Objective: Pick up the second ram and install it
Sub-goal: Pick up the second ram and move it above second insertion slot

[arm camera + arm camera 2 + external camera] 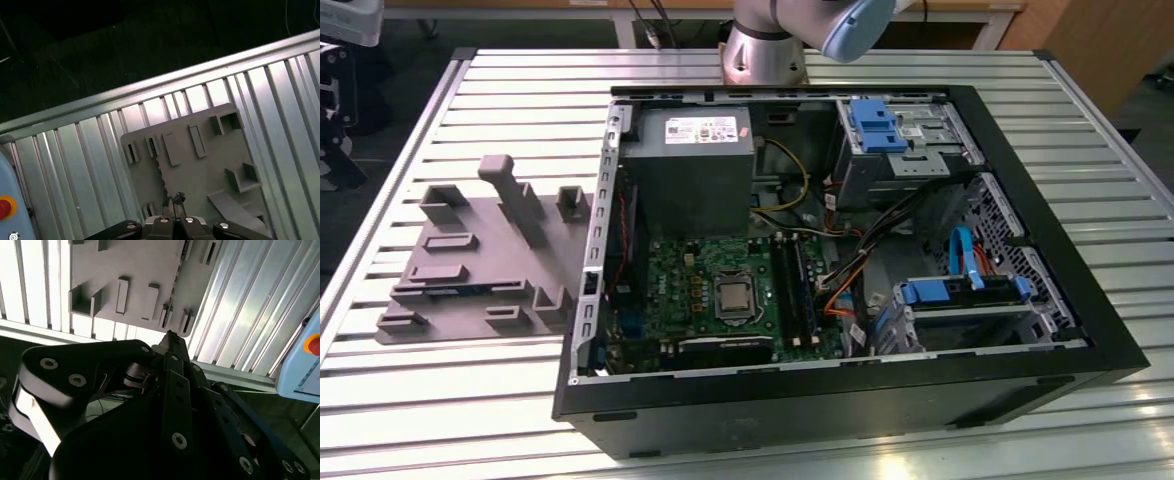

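Note:
In both wrist views my gripper [169,336] [173,200] hangs well above the grey holder plate [130,265] [200,165], its dark fingers drawn together to one point with nothing seen between them. The plate [467,250] lies on the slatted table at the exterior view's left, beside the open computer case [854,400]. Inside the case, the long black memory slots [795,285] run along the green motherboard [707,270]. The second ram stands in the holder plate's long slot.
The slatted metal table [454,400] carries both the plate and the case. A pale blue box with a red button [312,345] [5,207] sits at the table's edge. The arm's base [761,50] stands behind the case. Dark floor lies beyond the table rim.

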Tool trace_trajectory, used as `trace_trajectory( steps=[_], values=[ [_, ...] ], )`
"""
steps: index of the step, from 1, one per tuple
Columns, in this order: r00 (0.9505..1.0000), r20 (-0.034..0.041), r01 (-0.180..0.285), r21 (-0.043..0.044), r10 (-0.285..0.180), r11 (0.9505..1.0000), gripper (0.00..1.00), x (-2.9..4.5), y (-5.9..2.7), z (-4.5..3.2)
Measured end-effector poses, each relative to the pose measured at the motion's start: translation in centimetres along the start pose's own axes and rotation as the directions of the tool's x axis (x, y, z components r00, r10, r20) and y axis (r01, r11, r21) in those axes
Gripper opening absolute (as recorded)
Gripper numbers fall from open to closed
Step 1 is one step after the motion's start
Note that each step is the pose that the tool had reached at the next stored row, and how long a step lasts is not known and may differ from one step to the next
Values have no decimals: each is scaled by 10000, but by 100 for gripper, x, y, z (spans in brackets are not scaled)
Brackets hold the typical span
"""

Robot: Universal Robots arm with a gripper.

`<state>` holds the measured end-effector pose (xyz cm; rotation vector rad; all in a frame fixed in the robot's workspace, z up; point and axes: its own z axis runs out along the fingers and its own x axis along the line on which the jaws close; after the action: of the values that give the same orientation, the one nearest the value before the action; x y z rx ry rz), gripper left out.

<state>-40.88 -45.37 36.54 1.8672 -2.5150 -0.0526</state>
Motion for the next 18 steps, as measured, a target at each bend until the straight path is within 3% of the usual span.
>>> trace_trajectory(
  steps=[4,8,12,17,18],
  values=[
    [9976,-23,699,-11,-699,9976,11,0,-1,6],
    [9899,-46,1418,-22,-1418,9899,11,0,-1,16],
    [9769,-68,2136,-36,-2136,9769,11,0,-1,24],
    [9540,-91,2998,-54,-2998,9540,11,1,-1,31],
    [9517,-93,3068,-55,-3068,9518,11,1,-1,31]
  ],
)
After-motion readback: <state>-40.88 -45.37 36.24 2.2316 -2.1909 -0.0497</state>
